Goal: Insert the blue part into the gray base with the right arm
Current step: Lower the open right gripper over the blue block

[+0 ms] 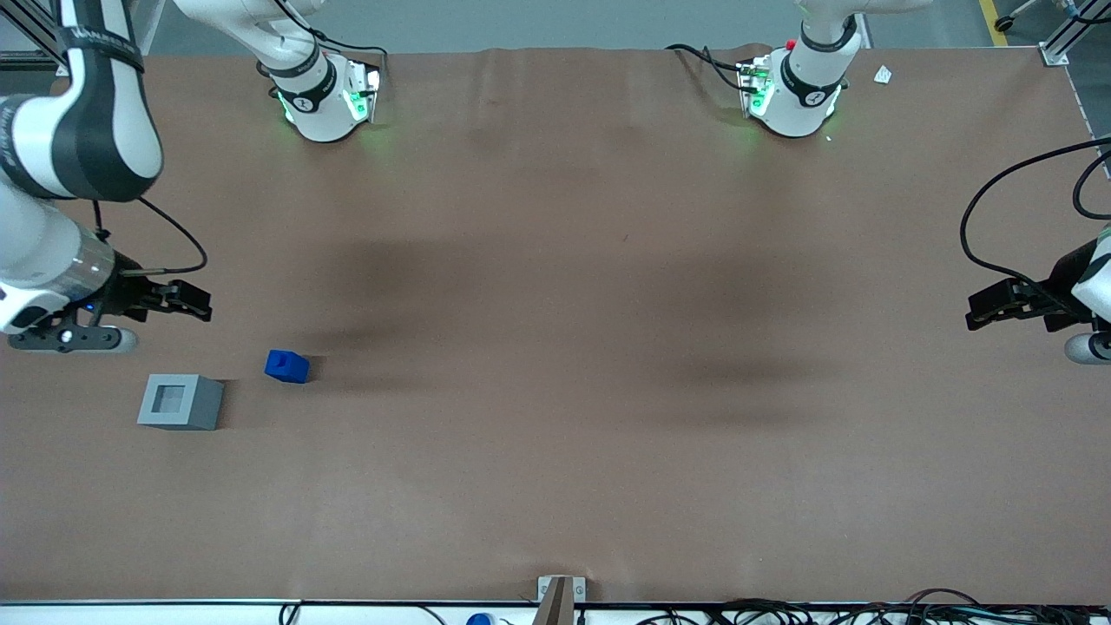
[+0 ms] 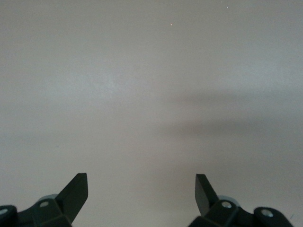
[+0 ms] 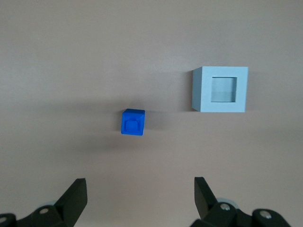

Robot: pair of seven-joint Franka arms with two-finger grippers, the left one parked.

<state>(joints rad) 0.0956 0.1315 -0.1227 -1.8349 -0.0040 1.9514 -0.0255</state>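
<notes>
The blue part [image 1: 287, 366] lies on the brown table, a small bright blue block; it also shows in the right wrist view [image 3: 133, 122]. The gray base [image 1: 181, 402] stands beside it, a little nearer the front camera, with its square socket facing up and empty; it also shows in the right wrist view [image 3: 220, 89]. The right arm's gripper [image 1: 198, 301] hangs above the table, farther from the front camera than both things. It is open and empty, its fingers wide apart in the right wrist view [image 3: 140, 189], clear of the blue part.
Both arm bases [image 1: 325, 95] [image 1: 794, 87] stand at the table's edge farthest from the front camera. A small metal bracket [image 1: 560, 590] sits at the front edge. Cables [image 1: 868, 612] lie along the front edge.
</notes>
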